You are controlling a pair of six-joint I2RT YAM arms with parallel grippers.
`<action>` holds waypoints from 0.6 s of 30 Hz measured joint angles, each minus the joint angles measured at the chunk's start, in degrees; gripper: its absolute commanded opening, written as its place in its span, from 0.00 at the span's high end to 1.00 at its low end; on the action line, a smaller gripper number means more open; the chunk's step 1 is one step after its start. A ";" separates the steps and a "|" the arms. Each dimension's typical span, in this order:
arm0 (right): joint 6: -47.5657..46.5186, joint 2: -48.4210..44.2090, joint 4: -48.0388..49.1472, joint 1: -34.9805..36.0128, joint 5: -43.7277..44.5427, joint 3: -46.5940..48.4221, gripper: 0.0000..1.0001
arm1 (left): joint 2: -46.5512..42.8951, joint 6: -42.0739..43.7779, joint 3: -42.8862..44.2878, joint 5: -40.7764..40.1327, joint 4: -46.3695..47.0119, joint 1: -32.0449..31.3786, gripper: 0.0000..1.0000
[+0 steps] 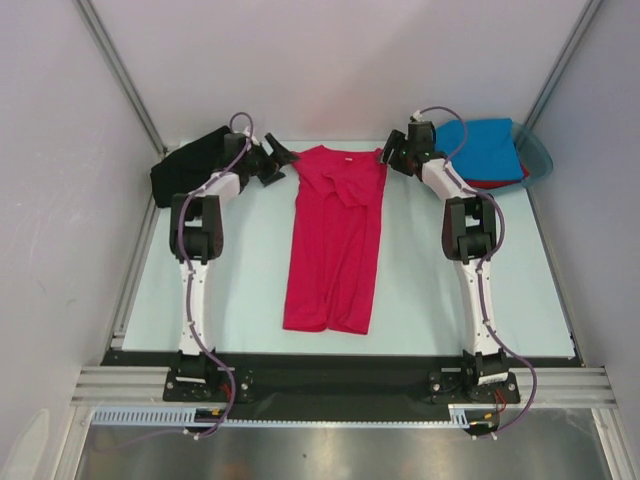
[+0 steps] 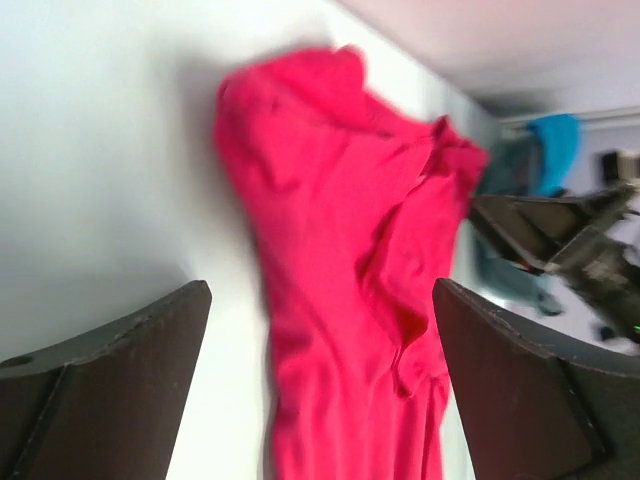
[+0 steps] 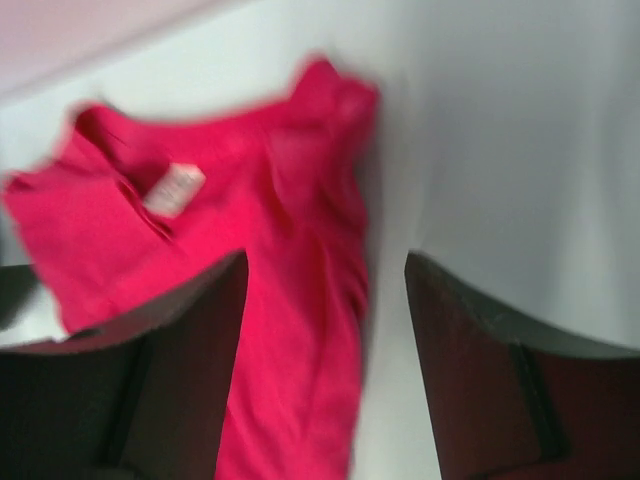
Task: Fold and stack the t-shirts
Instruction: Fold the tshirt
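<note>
The crimson-pink t-shirt [image 1: 336, 235] lies lengthwise on the table, sleeves folded in, its white neck label [image 1: 348, 156] at the far end. My left gripper [image 1: 277, 160] is open and empty beside the shirt's far left shoulder. My right gripper [image 1: 389, 154] is open and empty beside its far right shoulder. In the left wrist view the shirt [image 2: 340, 250] lies between and beyond my fingers. In the right wrist view the shirt [image 3: 290, 300] and its label [image 3: 172, 190] lie ahead. The black t-shirt [image 1: 190, 165] lies folded at the far left. The bright blue t-shirt [image 1: 485, 148] lies on the red one [image 1: 500, 183].
A translucent teal tub [image 1: 540, 155] at the far right corner holds the blue and red shirts. The pale table [image 1: 245, 290] is bordered by metal rails and white walls.
</note>
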 measured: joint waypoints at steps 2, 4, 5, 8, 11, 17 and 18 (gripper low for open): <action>-2.82 -4.31 -1.79 1.46 6.51 -4.52 0.30 | -5.51 3.39 -5.38 -3.91 -3.67 -0.15 0.00; -4.81 -8.94 -3.06 2.60 11.56 -8.48 0.30 | -11.17 6.75 -10.19 -7.58 -6.14 -0.37 0.00; -5.46 -11.21 -3.45 3.17 13.03 -9.99 0.30 | -13.77 7.98 -12.17 -8.66 -7.21 -0.46 0.00; -5.73 -17.27 -4.24 3.78 14.38 -13.70 0.30 | -19.58 9.57 -17.16 -8.39 -7.06 -0.79 0.00; -5.16 -22.84 -4.00 3.04 13.57 -18.53 0.31 | -21.92 8.50 -22.38 -5.01 -3.08 -0.98 0.00; -0.46 -28.37 0.33 -0.61 3.85 -34.18 0.32 | -21.27 0.68 -36.81 2.86 7.30 -1.18 0.01; 0.94 -28.37 1.55 -1.53 1.11 -37.00 0.32 | -21.09 -0.61 -38.07 4.90 9.70 -1.14 0.01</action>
